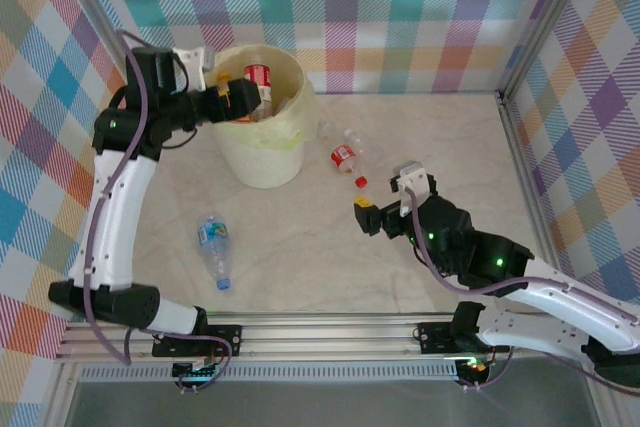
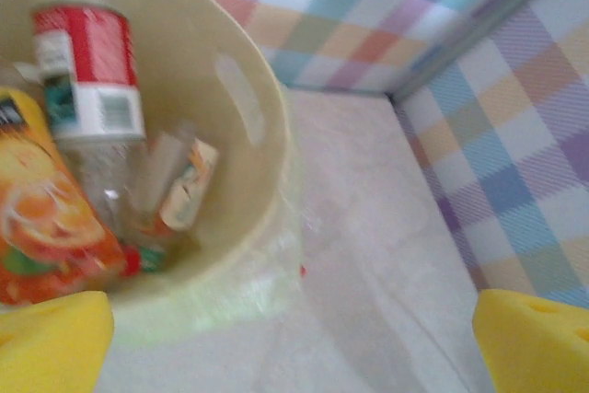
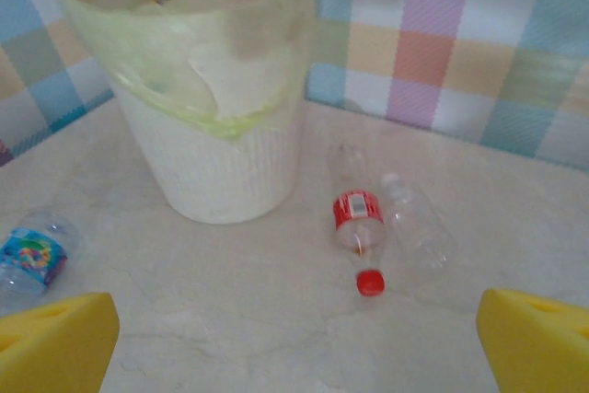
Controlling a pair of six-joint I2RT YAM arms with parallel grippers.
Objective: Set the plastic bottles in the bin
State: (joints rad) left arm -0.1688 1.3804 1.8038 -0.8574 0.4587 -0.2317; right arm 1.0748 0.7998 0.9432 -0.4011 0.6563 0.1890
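The left gripper (image 1: 230,99) is hovering spread over the bin (image 1: 262,162), a red-labelled bottle (image 2: 87,71) lying inside below it. The right gripper (image 1: 386,197) is gaping empty, a red-capped bottle (image 3: 357,218) lying on the bench (image 1: 420,127) ahead.

Clear glossy bottle (image 3: 416,223), ribbed matt bin (image 3: 230,167)

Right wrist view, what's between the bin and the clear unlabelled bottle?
A red-labelled, red-capped bottle lies there, seen in the right wrist view.
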